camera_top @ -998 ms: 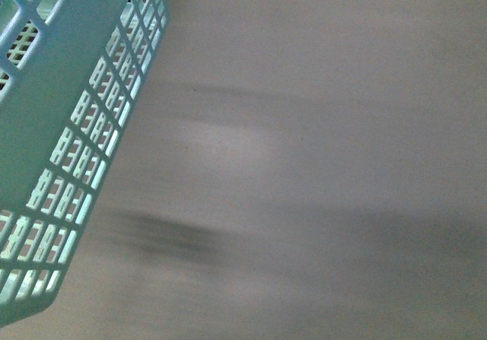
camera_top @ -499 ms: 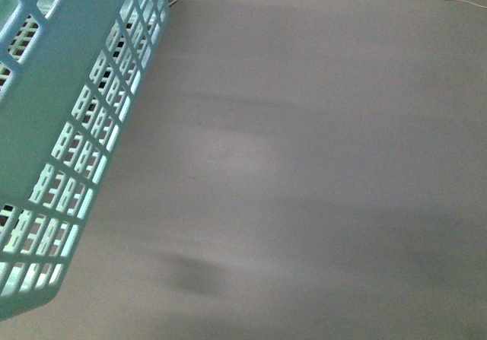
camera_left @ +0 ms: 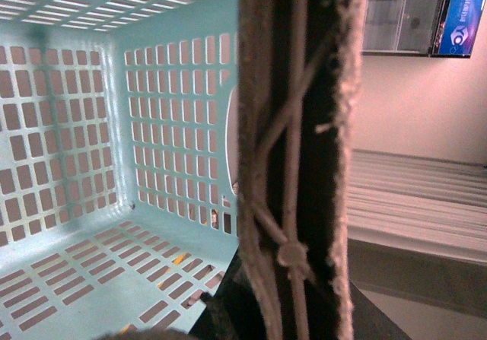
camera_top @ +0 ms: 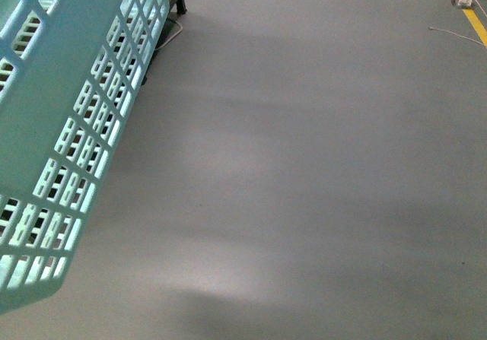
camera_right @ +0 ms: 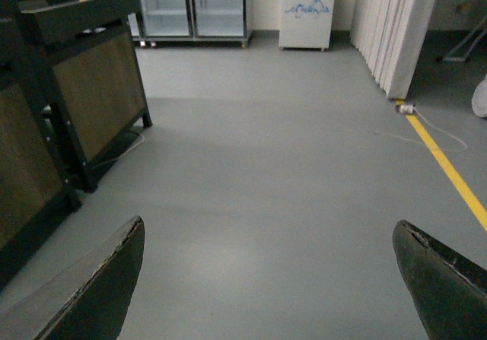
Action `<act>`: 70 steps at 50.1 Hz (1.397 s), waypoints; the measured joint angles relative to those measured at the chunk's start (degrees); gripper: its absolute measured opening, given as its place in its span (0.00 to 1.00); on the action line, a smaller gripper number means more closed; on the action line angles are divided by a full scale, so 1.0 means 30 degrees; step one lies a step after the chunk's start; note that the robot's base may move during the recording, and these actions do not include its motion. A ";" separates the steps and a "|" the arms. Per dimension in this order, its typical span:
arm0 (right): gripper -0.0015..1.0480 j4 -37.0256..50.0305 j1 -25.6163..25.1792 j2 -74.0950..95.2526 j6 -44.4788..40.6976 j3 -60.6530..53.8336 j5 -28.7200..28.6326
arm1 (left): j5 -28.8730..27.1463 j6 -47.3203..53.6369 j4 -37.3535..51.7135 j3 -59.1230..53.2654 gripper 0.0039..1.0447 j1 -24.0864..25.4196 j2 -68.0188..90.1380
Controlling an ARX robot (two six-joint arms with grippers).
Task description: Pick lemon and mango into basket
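Basket (camera_top: 65,104) tilted at L of front view, grey floor (camera_top: 319,173) beyond. Inside shows no fruit where visible. Lemon, mango not in any view, so both picks prob. left. R gripper (camera_right: 268,237) fingers apart, empty. L gripper: can't tell, brown handle (camera_left: 293,127) blocks view.

Basket (camera_top: 68,74) smooth teal plastic, floor (camera_top: 319,173) matt grey (slight sheen), brown handle (camera_left: 256,127) rough, fibrous-looking.

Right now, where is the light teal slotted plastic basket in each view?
Front view: basket along the left edge.
Left wrist view: basket's inside, behind the brown handle.
Right wrist view: not in it.
Shared: yellow floor line, front and right wrist views.
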 joint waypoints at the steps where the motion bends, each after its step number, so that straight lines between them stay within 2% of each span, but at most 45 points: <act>1: 0.92 0.0000 0.0000 0.0000 0.0007 0.0000 0.0000 | 0.0000 0.0007 0.0000 0.0000 0.05 0.0000 0.0000; 70: 0.92 0.0000 0.0000 0.0000 0.0007 0.0000 0.0007 | 0.0000 0.0007 0.0000 0.0015 0.05 0.0000 0.0000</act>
